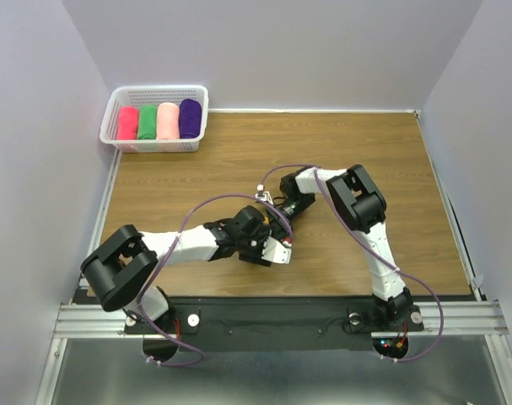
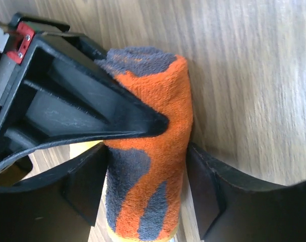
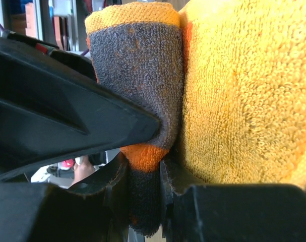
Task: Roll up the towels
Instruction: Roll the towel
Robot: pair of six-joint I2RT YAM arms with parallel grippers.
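Observation:
The orange towel [image 2: 160, 116], with dark grey print, is a short fat roll on the wooden table. My left gripper [image 2: 145, 199] has a finger pressed on each side of the roll. My right gripper [image 3: 145, 194] is shut on a dark fold of the same towel [image 3: 137, 65], with the roll's orange-yellow side [image 3: 238, 101] right beside it. In the top view both grippers meet mid-table, left [image 1: 275, 246] and right [image 1: 282, 221], and hide almost all of the towel. A hot-pink roll [image 1: 127, 123] lies in the basket.
A white basket [image 1: 112, 103] at the back left corner holds the hot-pink roll plus green [image 1: 148, 121], pale pink [image 1: 168, 121] and purple [image 1: 190, 118] rolls. Grey walls stand close on three sides. A black finger of the right gripper [image 2: 92, 108] lies across the left wrist view.

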